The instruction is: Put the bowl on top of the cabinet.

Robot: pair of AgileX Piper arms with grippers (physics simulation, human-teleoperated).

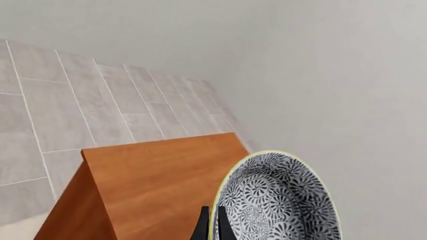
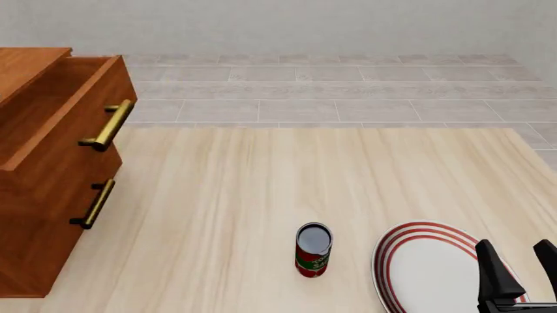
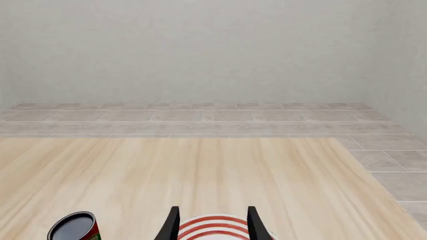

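Black jaws of your left gripper [image 1: 212, 225] are pinched on the rim of the bowl [image 1: 277, 200], which hangs tilted, its mouth on edge. Beyond and below lies the cabinet [image 1: 160, 185] — its flat reddish-brown top runs away from the bowl, and the coming move turns on that. Your right gripper [image 3: 212, 222] idles well apart — spread wide, empty, over the plate [image 3: 213, 227] beside the can [image 3: 75, 227] on the surface [image 2: 261, 195].
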